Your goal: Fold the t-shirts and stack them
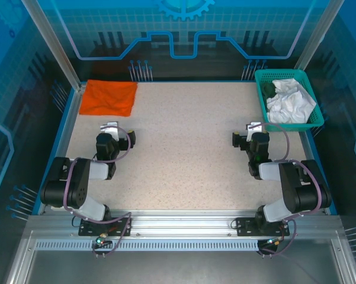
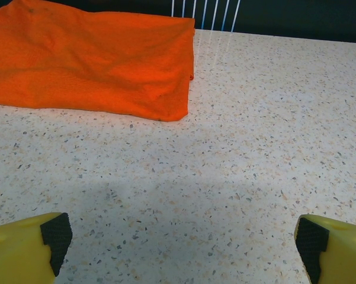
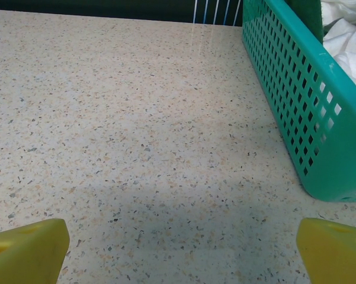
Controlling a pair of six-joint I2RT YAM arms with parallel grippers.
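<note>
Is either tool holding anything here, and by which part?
Nothing is held. The left tool and the right tool both stand open above the table. The orange t-shirt lies at the far left; the white t-shirt sits in the green basket.

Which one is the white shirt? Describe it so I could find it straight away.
At the far right corner of the speckled table stands a green plastic basket. The white t-shirt lies crumpled inside it. Unlike the orange t-shirt lying flat on the table at far left, it is white and bunched up.
</note>
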